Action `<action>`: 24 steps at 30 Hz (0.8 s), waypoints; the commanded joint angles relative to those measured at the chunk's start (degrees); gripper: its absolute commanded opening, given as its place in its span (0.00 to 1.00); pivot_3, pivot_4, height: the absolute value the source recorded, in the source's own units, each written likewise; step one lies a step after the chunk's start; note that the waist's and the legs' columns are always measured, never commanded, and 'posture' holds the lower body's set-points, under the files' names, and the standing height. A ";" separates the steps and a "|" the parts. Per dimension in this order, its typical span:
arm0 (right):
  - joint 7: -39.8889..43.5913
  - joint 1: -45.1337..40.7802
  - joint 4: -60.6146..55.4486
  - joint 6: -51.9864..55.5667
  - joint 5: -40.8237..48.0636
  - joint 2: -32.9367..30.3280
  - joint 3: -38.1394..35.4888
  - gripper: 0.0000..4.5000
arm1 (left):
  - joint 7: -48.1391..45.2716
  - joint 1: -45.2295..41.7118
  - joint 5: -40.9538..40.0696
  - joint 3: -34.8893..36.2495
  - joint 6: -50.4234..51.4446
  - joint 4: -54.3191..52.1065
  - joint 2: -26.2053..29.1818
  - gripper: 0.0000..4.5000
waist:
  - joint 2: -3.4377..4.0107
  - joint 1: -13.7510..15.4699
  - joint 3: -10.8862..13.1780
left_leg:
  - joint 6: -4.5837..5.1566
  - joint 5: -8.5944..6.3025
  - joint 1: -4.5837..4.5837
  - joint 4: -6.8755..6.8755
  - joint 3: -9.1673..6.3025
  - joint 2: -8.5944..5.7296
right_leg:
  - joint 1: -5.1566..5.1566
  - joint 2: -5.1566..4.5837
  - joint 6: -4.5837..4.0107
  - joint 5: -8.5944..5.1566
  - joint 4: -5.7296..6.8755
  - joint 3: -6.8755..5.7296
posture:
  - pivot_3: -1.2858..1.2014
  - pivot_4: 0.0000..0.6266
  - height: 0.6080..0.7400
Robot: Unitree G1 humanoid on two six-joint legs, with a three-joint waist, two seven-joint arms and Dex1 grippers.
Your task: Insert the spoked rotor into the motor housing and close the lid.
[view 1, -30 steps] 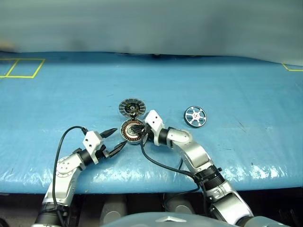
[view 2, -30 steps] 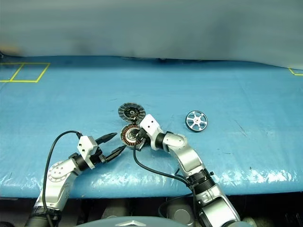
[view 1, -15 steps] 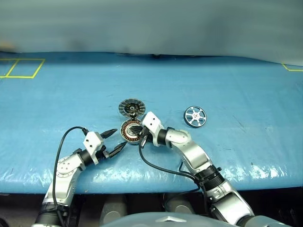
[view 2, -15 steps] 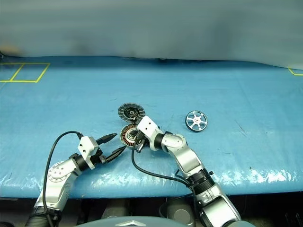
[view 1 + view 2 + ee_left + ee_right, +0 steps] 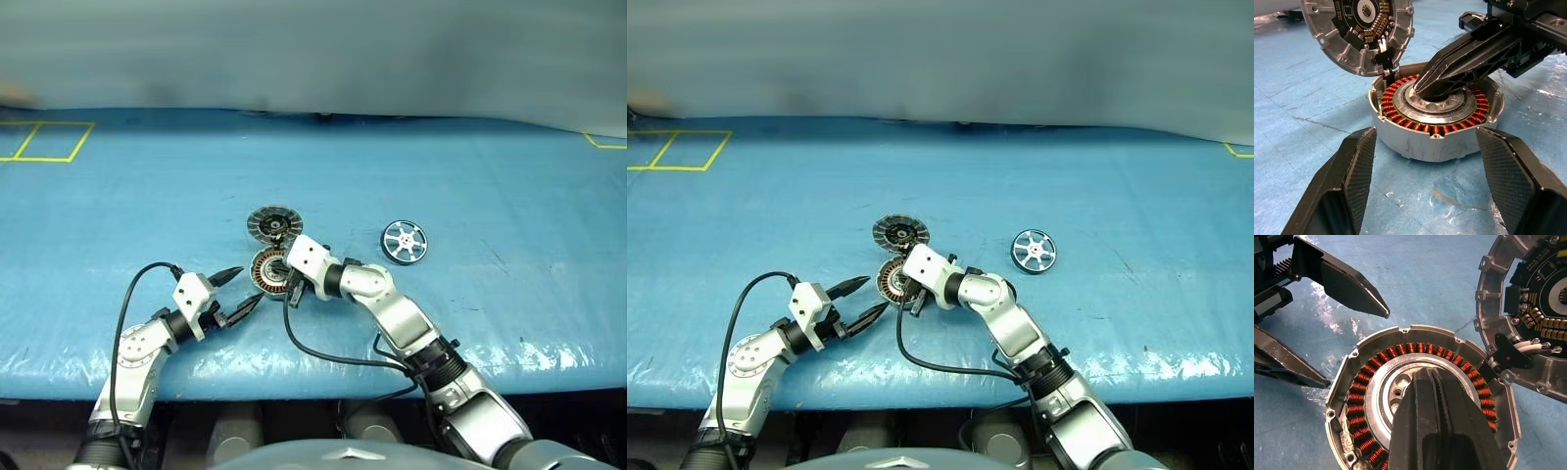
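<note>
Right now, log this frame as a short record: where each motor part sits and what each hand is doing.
housing: motor housing on the blue table, windings exposed, no rotor in it
lid: lid open, lying just behind the housing
rotor: spoked rotor flat on the table, apart, to the right
right hand: right hand shut, tips on the housing's silver hub
left hand: left hand open, beside the housing, holding nothing

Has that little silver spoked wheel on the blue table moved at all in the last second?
No. The spoked rotor lies at the same spot on the blue table, right of the motor housing, as before.
</note>
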 commanded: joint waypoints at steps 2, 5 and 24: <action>1.64 2.53 -0.53 0.03 4.26 1.35 -2.73 0.01 | -0.04 0.14 -0.45 0.24 -1.20 -0.22 -0.16 0.76 | -0.01 0.07 0.00 | 0.00 0.00 -0.01 0.00 -0.01 0.00 | 0.00 0.00 0.00 0.00 0.00 0.00 | 0.52 0.24 1.00; 2.81 3.63 -5.37 -0.38 9.39 2.42 -6.65 0.01 | -0.62 -0.13 -1.28 0.44 -1.07 -0.54 -0.23 0.76 | -0.01 0.08 0.02 | 0.00 0.00 -0.07 -0.02 -0.01 0.00 | -0.04 0.00 0.00 0.00 -0.03 -0.01 | 0.52 0.24 1.00; -7.39 15.06 -19.22 10.29 6.89 -19.87 -30.26 0.51 | -4.26 -0.79 -4.58 0.23 -1.04 0.10 -0.63 0.76 | 0.00 0.57 0.05 | -0.01 -0.01 -0.35 -0.06 0.05 -0.04 | -0.08 -0.07 0.26 0.16 -0.56 0.02 | 0.52 0.24 1.00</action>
